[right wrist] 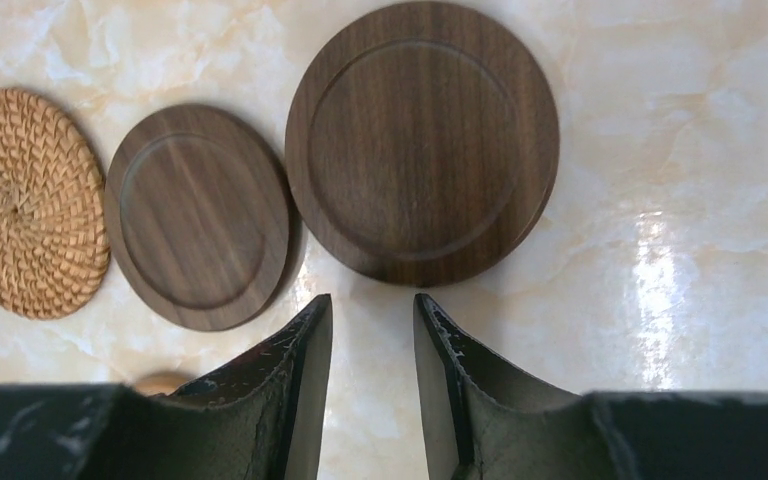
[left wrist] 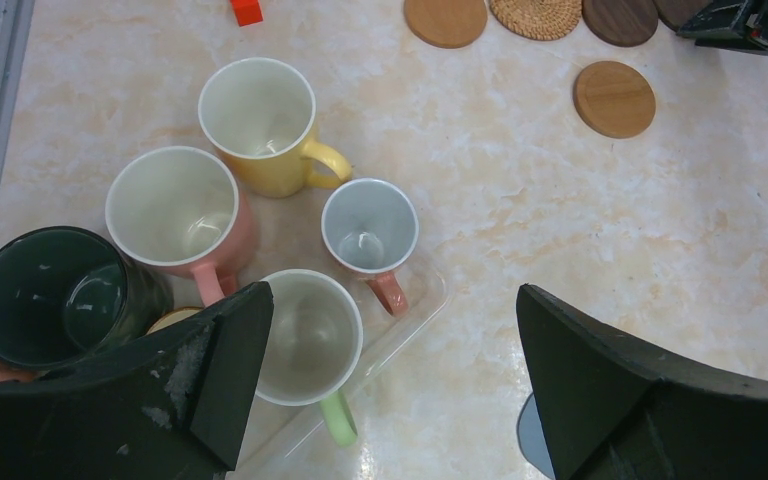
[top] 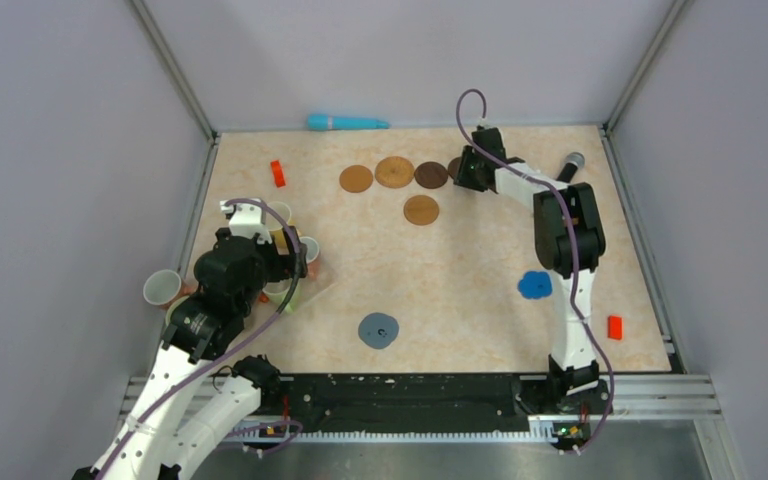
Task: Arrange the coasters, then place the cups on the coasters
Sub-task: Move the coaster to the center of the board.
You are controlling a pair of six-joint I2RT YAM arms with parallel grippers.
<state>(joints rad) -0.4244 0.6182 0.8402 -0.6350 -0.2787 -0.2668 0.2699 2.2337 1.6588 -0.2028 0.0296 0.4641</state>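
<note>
At the back of the table lie a tan coaster (top: 356,178), a woven one (top: 395,171) and a dark brown one (top: 431,174). Another tan coaster (top: 421,209) sits nearer. My right gripper (right wrist: 372,298) hovers just short of a large dark coaster (right wrist: 422,140), jaws slightly apart and holding nothing. A blue scalloped coaster (top: 534,285) and a grey-blue coaster (top: 378,330) lie apart, nearer the front. My left gripper (left wrist: 390,290) hangs wide open over the cups: yellow (left wrist: 257,110), pink (left wrist: 172,195), grey (left wrist: 370,225), pale green (left wrist: 305,335) and dark (left wrist: 50,295).
A clear tray (left wrist: 415,300) lies under the cups. A pink cup (top: 163,288) stands at the left edge. Two red blocks (top: 278,173) (top: 615,326), a teal object (top: 347,123) by the back wall and a microphone (top: 570,163) at the back right share the table.
</note>
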